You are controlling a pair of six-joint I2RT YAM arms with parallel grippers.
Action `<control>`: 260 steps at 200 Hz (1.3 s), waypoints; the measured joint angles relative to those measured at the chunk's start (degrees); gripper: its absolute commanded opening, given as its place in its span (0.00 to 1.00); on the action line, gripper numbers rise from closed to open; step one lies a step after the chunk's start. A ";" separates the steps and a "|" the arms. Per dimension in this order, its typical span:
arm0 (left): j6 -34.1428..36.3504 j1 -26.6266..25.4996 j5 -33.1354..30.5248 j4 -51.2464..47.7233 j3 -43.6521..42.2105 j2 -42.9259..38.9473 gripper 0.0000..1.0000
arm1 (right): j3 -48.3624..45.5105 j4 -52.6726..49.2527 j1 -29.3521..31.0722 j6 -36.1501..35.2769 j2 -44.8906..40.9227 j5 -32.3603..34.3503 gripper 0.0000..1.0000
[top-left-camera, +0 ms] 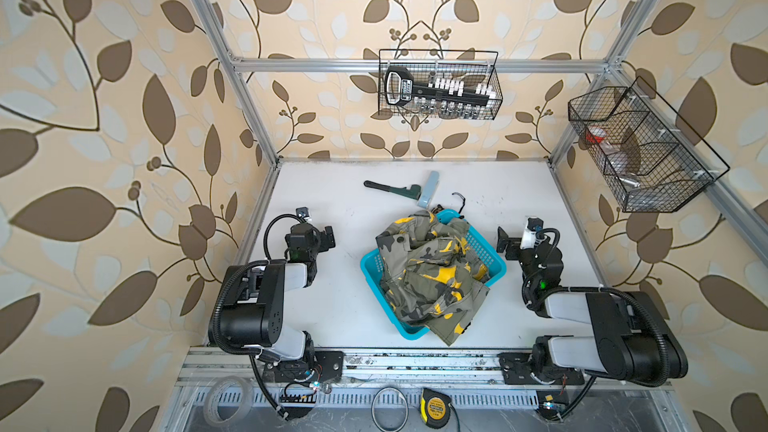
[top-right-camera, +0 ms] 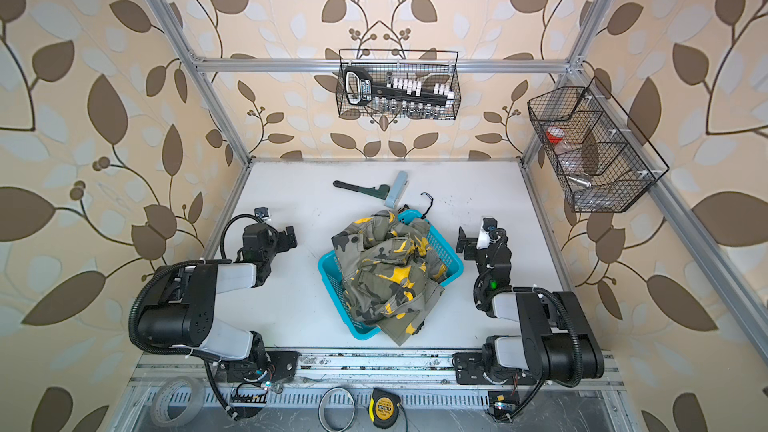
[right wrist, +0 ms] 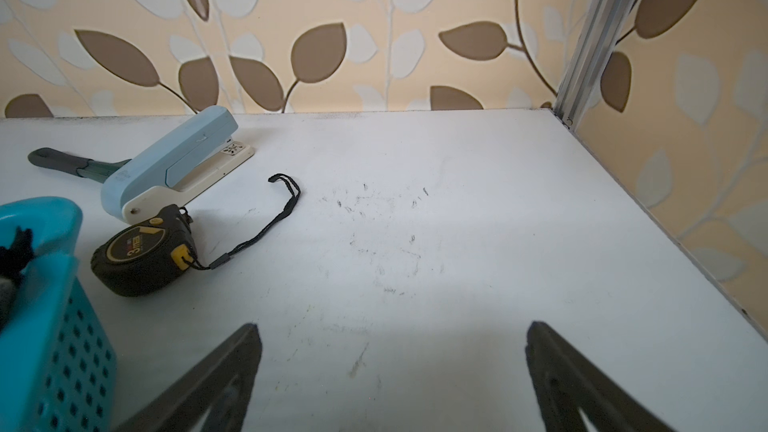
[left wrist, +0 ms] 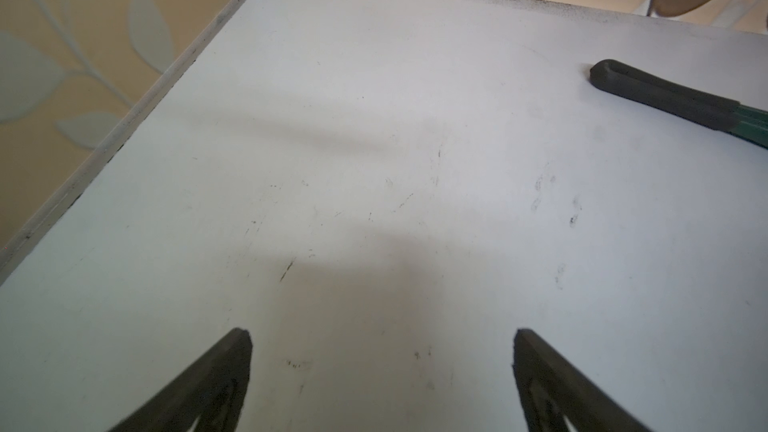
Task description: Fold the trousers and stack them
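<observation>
Spread and empty, the left gripper (left wrist: 382,332) and right gripper (right wrist: 392,326) flank the trousers (top-left-camera: 432,280) heaped between them, best pinched at a top fold.

The left gripper (left wrist: 382,340) hangs over the scuffed white worktop (left wrist: 353,139), jaws spread wide apart. A dark handle (left wrist: 660,93), perhaps a wrench's, lies flat well beyond them.

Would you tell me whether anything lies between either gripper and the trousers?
The basket's side does: beyond some bare table, it separates the open right gripper from the trousers, which heap above the rim of the basket.
</observation>
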 measured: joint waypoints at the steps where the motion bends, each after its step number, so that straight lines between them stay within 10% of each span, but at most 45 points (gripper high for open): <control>1: 0.00 0.00 0.00 0.00 0.00 0.00 0.99 | 0.00 0.02 0.00 0.00 0.00 0.00 1.00; 152: 0.00 0.00 0.00 -0.44 0.00 -0.42 0.99 | -0.02 -0.46 -0.13 0.07 -0.85 -0.79 1.00; 209: -3.85 0.00 -2.89 -13.42 2.67 -17.86 0.99 | 1.77 -13.94 -0.31 1.68 -19.65 0.94 1.00; 260: -10.05 -0.90 0.26 -34.97 22.95 -21.88 0.99 | 13.00 -35.36 0.00 6.58 -31.15 -2.99 1.00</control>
